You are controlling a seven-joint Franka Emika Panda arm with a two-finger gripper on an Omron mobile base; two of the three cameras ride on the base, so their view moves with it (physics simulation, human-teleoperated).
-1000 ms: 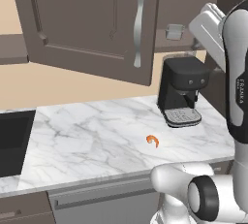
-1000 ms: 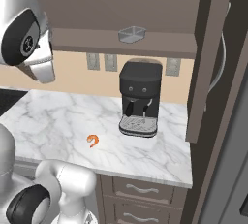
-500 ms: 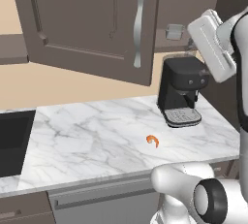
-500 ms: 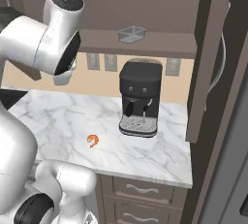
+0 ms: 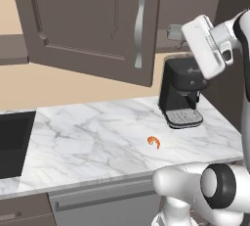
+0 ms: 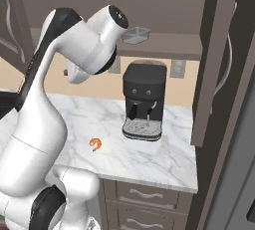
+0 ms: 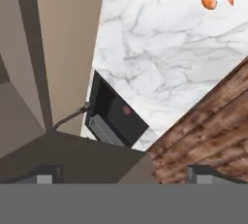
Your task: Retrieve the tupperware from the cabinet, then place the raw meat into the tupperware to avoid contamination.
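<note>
Pincer [image 7: 124, 173]: mine, spread wide, holding nothing.
Tupperware [image 6: 135, 36]: near cabinet [image 6: 164, 45] shelf's front edge.
Raw meat [image 5: 154, 142]: mid-counter, open marble around.

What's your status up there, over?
Gripper open, empty, raised near the cabinet. Tupperware on cabinet shelf. Raw meat on counter. Coffee machine below shelf.

tupperware [image 5: 174, 31] almost fully visible beside arm's white hand in left base view. cabinet [image 5: 93, 19] door cut off at top edge. sink [image 5: 13, 144] cropped at left edge.
</note>
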